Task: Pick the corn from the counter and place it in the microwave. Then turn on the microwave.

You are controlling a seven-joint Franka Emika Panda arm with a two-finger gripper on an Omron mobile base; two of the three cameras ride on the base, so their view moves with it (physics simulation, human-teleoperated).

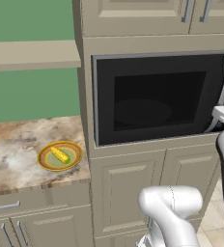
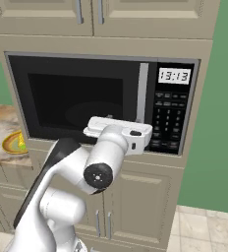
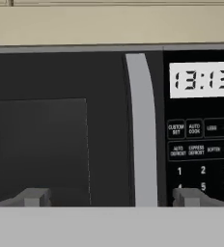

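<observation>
The corn (image 1: 60, 155), a small yellow cob with a green tip, lies on a round yellow-rimmed green plate (image 1: 44, 162) on the marbled counter (image 1: 15, 144), left of the oven column. The black microwave (image 1: 152, 96) (image 2: 81, 96) is built into the cabinet wall with its dark glass door shut. My gripper (image 3: 111, 197) is held level in front of the door, far from the corn. It is open and holds nothing. Its two fingertips (image 3: 34, 197) stand on either side of the long silver handle (image 3: 143, 130), short of touching it.
The button panel (image 2: 167, 123) and a lit clock display (image 2: 174, 76) sit right of the handle. Cabinet doors run above and below the microwave. A tan wall shelf (image 1: 32, 54) hangs over the counter. My white arm (image 2: 71, 177) rises in front of the lower cabinets.
</observation>
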